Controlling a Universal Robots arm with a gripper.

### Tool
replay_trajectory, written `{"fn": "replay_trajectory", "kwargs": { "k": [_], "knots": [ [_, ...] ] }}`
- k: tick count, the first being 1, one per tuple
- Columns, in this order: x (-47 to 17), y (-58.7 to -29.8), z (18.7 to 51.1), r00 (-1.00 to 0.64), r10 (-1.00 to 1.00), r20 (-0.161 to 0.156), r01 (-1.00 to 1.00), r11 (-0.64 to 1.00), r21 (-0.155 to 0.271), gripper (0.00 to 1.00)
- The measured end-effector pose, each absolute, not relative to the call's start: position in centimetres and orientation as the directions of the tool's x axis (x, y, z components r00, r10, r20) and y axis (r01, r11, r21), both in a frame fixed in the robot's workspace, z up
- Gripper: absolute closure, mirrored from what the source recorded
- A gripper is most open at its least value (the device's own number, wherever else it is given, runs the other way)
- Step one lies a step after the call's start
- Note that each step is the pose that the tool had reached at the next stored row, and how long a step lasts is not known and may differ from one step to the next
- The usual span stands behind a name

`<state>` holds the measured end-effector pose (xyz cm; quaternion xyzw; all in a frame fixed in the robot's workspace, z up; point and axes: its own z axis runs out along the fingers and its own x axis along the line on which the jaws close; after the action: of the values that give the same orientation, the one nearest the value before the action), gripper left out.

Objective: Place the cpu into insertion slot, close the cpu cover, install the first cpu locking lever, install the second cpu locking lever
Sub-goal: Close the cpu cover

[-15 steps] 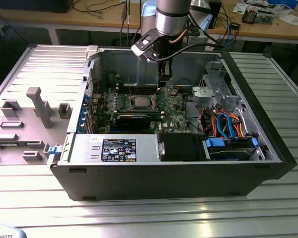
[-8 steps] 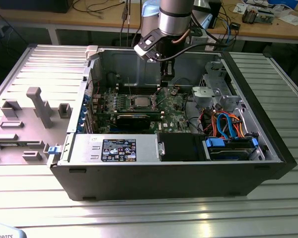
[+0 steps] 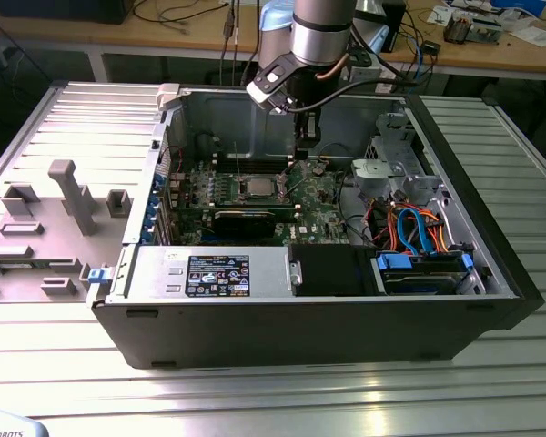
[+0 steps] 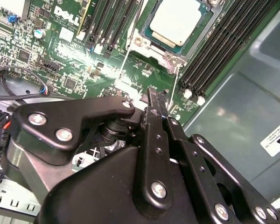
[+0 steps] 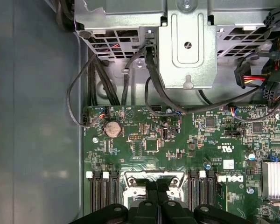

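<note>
The cpu (image 4: 175, 21) lies flat in the insertion slot (image 3: 239, 189) on the green board, its silver top showing. A thin silvery cpu cover (image 4: 206, 13) frames it. Two thin wire levers (image 4: 123, 63) stick out from the socket's end toward my gripper and stand raised in the exterior view. My gripper (image 4: 157, 93) hangs just above the board beside the socket, on the exterior view's right of the cpu (image 3: 255, 188). Its black fingers (image 5: 151, 189) are shut together with nothing visible between them. In the exterior view the gripper (image 3: 307, 162) reaches straight down into the open case.
Long black memory slots (image 4: 219, 46) flank the socket. A black graphics card (image 3: 246, 218) lies in front of it, then the power supply (image 3: 209, 271). The metal drive cage (image 5: 186, 46) and cable bundles (image 3: 419, 228) crowd the exterior view's right. A grey fixture (image 3: 73, 196) sits outside the case.
</note>
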<state>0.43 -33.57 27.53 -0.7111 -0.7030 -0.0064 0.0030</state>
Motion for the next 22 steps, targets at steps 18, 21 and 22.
{"fn": "replay_trajectory", "kwargs": {
  "k": [18, 21, 22],
  "knots": [
    [0.8, -33.57, 27.52, 0.01, 1.0, 0.013, 1.0, -0.01, 0.005, 0.89],
    [1.23, -33.57, 27.44, 0.01, 1.0, 0.013, 1.0, -0.01, 0.005, 0.89],
    [1.38, -33.57, 27.42, 0.01, 1.0, 0.013, 1.0, -0.01, 0.005, 0.89]
  ]
}}
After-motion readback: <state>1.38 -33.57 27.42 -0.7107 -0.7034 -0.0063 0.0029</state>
